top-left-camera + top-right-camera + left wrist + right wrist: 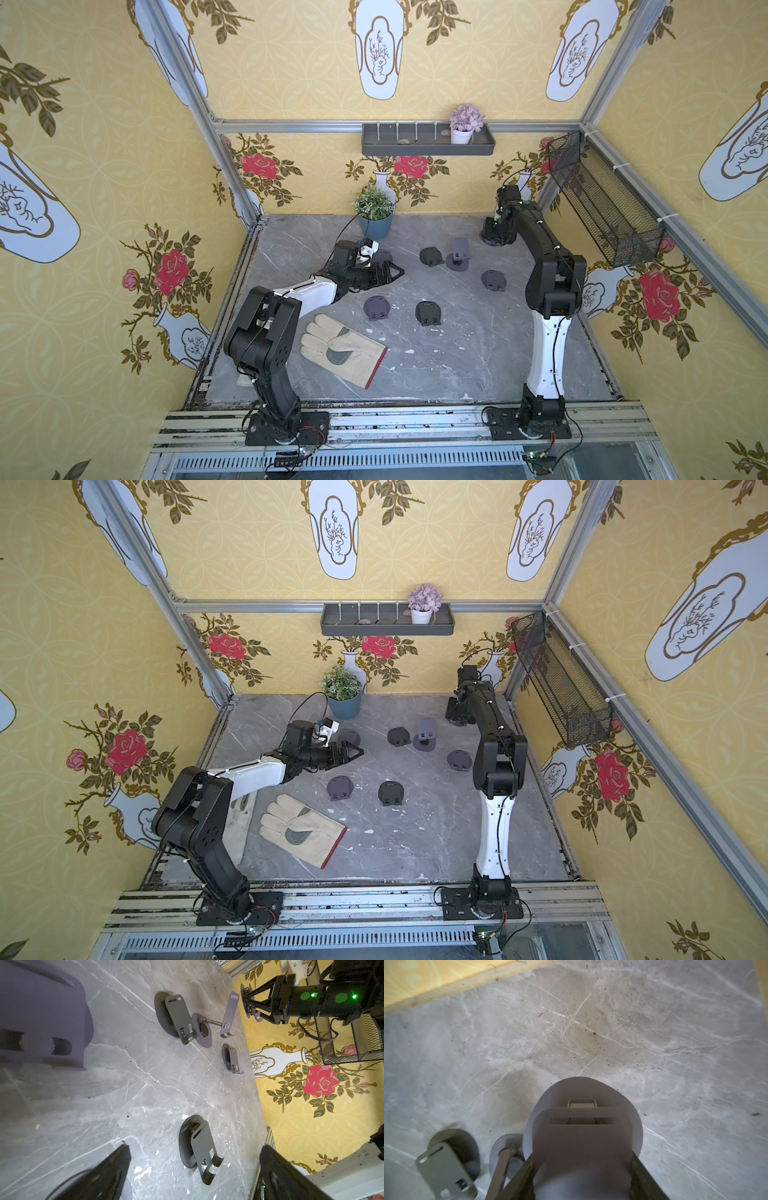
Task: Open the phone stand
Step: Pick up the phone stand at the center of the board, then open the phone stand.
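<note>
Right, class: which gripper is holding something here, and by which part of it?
The right gripper holds a lilac-grey phone stand, its fingers on the side edges of the plate. The left gripper is open and holds nothing.

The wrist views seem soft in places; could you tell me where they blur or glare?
Right wrist view: the held stand is soft, the dark folded stand smeared; left wrist view: the nearest stand is defocused, with glare specks on the marble.
</note>
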Robot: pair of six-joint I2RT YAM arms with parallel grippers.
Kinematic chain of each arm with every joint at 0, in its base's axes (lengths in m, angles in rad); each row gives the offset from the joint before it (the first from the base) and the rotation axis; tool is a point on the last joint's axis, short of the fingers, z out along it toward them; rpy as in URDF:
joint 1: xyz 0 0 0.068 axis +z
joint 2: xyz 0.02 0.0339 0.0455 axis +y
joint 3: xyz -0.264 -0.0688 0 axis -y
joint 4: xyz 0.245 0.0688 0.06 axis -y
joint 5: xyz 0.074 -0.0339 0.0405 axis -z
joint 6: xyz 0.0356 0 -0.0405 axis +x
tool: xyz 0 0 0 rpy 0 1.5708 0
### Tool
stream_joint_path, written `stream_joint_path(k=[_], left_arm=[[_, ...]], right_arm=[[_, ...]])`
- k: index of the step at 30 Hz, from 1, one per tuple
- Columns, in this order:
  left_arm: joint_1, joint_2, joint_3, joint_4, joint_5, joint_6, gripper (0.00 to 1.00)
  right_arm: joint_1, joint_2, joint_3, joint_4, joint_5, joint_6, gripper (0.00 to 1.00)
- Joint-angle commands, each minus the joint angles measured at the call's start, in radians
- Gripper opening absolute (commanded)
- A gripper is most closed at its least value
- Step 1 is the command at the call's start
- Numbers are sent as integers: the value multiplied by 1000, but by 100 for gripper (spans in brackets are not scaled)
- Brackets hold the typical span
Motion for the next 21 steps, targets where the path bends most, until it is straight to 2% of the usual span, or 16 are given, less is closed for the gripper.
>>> stream_joint_path(k=[1, 10, 16, 21], left_arm=[[0, -17, 11, -30, -15, 38, 99], [-4, -63, 6, -29, -23, 28, 97], [-8, -87, -5, -10, -16, 22, 96], [-13, -93, -26, 56, 34, -27, 96]], right_arm=[[22, -70, -42, 3, 1, -1, 36], [134, -315, -261, 18, -15, 44, 35], [283, -458, -430, 78, -43, 84, 36], [392, -538, -542, 158, -56, 120, 37]])
